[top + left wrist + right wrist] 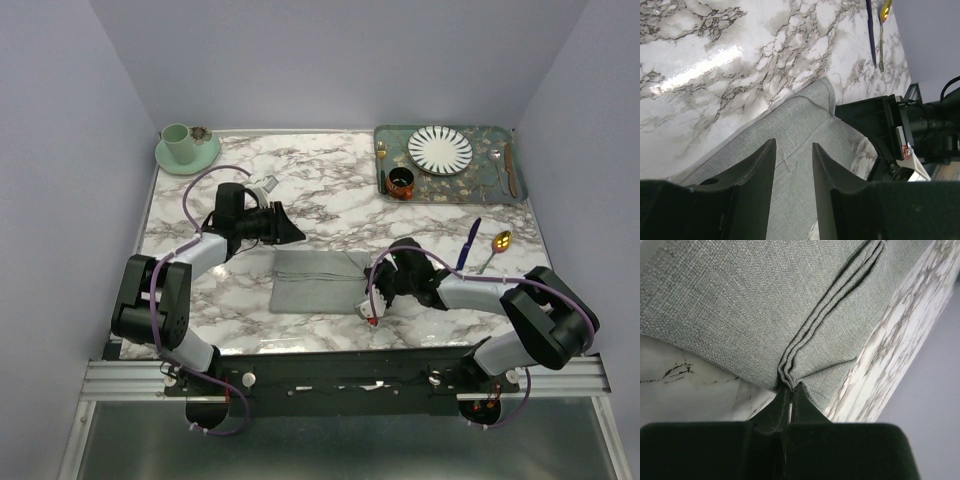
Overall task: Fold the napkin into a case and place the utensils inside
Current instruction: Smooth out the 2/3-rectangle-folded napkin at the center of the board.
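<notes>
- One marble table (330, 195) carries the whole scene. A green tray (392, 138) is set in its far right corner, well away from the work.
- Near the middle of the front edge the napkin (315, 282) is laid as a flattened grey rectangle, already doubled over. Several stacked layers are shown at its right end in the right wrist view. The folding step is judged to be in hand: a narrow case has not yet been formed and nothing has been put inside.
- At the middle of the napkin's right edge the right gripper (790, 387) is pinched together on the bundled fold edges, so the layers are held by that edge.
- Over the far left part of the cloth the left gripper (792, 147) is held with its fingers apart. Grey fabric is seen through the gap and nothing is clamped; whether the tips touch the cloth cannot be told.
- To the right of the napkin, between it and the tray, the utensils are left side by side on bare marble: a blue-handled piece (468, 243) and a gold-bowled spoon (498, 243), both untouched.
- Next, the pinched edge would probably need to be carried across or over while the opposite side is pressed or pinched by the left arm. The layers should be kept aligned so that an open mouth is left facing the utensils.
</notes>
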{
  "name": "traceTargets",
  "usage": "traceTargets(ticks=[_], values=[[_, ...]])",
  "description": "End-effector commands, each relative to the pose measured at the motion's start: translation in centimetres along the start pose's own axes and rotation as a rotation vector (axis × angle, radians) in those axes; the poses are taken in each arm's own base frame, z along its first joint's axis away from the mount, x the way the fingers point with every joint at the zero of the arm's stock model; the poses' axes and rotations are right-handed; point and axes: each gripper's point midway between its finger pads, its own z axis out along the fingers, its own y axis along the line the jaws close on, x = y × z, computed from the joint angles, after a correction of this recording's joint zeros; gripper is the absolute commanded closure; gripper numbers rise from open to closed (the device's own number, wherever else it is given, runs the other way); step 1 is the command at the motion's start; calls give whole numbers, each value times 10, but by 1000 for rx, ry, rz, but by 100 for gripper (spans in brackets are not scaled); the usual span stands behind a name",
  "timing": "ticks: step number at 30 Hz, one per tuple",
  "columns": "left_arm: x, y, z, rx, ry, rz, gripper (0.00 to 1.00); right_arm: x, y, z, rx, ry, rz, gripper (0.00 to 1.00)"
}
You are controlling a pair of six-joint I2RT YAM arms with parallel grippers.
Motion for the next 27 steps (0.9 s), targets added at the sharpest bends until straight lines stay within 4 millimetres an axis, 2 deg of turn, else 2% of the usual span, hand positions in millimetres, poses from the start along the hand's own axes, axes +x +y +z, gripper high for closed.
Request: traceTargets(ticks=[1,8,14,18,23,27], values=[[0,-1,18,58,-8,-104,59,-3,-5,1,35,-20,-48,99],[11,-7,23,76,8,-151,59,-10,-10,0,77,-53,-93,99],[17,-8,16,54,11,-140,58,-24,-23,-14,136,-102,-110,99],[19,-12,12,54,7,-132,59,-32,-16,-19,112,-133,-107,99],[18,-12,12,49,4,-147,58,-29,6,-7,43,-132,-97,99],[20,-9,16,46,13,-170,59,-22,15,1,15,-116,-103,99]])
